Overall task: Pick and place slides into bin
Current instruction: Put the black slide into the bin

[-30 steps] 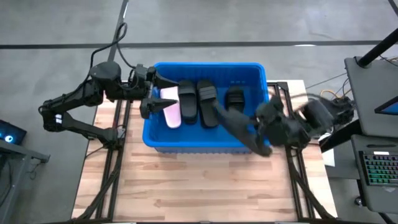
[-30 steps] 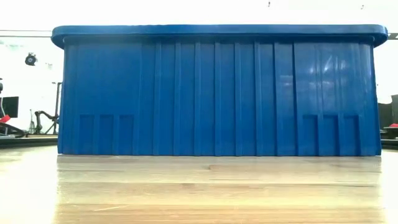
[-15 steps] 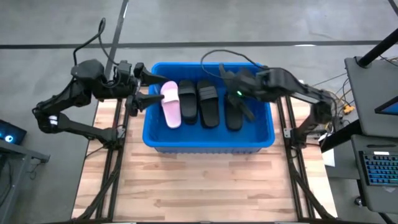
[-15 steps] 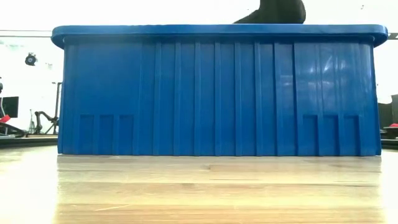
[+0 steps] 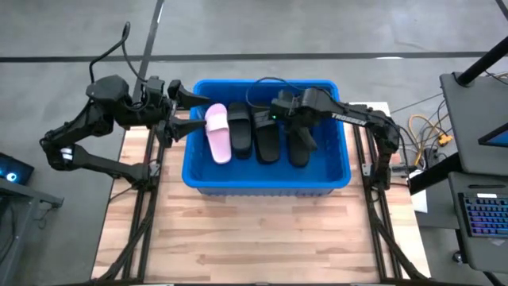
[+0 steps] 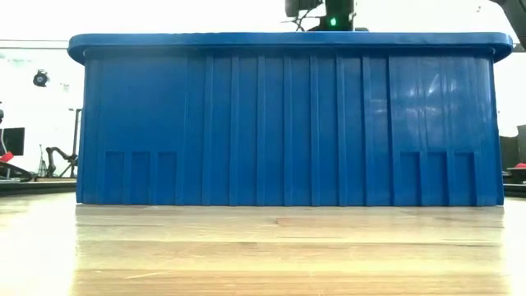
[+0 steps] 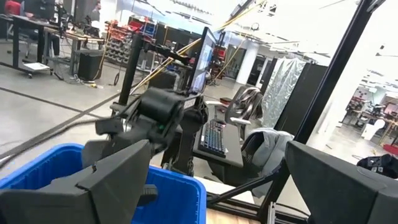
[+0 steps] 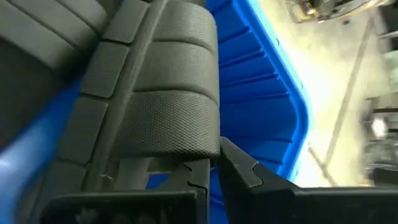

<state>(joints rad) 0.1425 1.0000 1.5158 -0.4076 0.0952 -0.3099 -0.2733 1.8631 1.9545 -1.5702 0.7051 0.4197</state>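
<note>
The blue bin [image 5: 266,181] stands mid-table, and its near wall fills the low view [image 6: 288,123]. In it lie a pale pink slide [image 5: 218,132] and three black slides [image 5: 239,132] [image 5: 266,133] [image 5: 298,143], side by side on the bin floor. My right gripper [image 5: 278,111] is shut over the bin's far half, and its fingertips [image 8: 214,163] are on a black slide's strap [image 8: 168,118]. My left gripper [image 5: 198,111] is open and empty at the bin's left rim [image 7: 186,186]. My right gripper's shut fingertips [image 8: 199,171] stand right at the edge of a black slide's strap [image 8: 186,149] inside the bin. They hold it. The slide hangs from my right gripper.
The bin's walls and rolled rim [image 5: 343,135] close in the slides. Bare wooden table [image 5: 262,238] lies in front of the bin. A cable [image 5: 266,83] loops over the bin's far wall. A desk with a keyboard [image 5: 484,214] stands at the right.
My right arm has swung from beside the bin's near right corner down over the rim to the bin's far half. My left gripper has drawn back from the pink slide toward the table's left edge, which leaves the slide fully in sight.
</note>
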